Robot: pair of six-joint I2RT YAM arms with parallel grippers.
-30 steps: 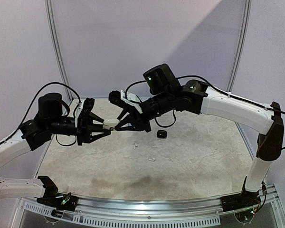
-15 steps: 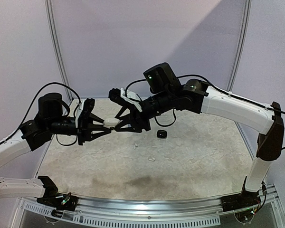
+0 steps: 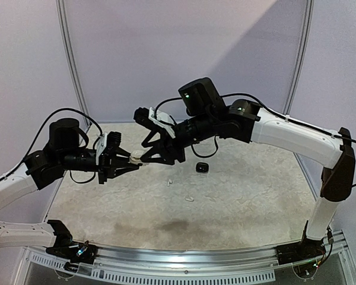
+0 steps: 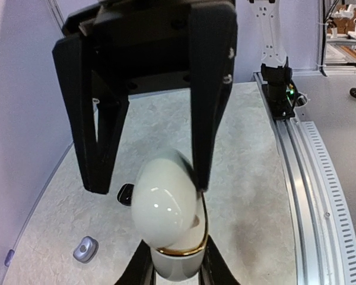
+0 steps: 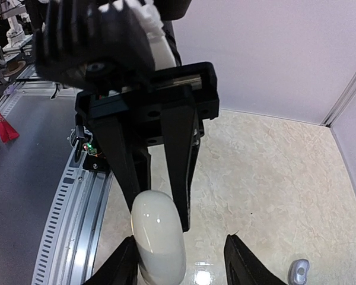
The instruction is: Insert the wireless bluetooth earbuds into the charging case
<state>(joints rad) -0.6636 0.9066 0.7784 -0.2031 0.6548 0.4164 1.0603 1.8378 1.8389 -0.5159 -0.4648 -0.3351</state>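
Observation:
A white charging case [image 4: 166,205] with a gold rim hangs above the table, its lid tilted open. My left gripper [image 4: 175,264] is shut on its base; in the top view this gripper [image 3: 126,161] points right. My right gripper [image 5: 178,264] faces it with jaws spread wide around the case [image 5: 158,237]. One of its fingers [image 4: 209,119] touches the lid. From above, the right gripper [image 3: 149,151] meets the case [image 3: 136,159] nose to nose. A silvery-grey object [image 4: 85,249] lies on the table below. Two pale earbuds [image 3: 169,182] [image 3: 189,199] lie mid-table.
A small black rounded case [image 3: 202,168] sits on the beige tabletop [image 3: 237,202] right of the grippers, showing as the black case [image 4: 126,194] under the white one. A metal rail [image 3: 184,261] runs along the near edge. White posts [image 3: 71,65] stand behind.
My left jaws have closed on the case and my right jaws have spread apart. Both grippers and the case have stayed roughly in place.

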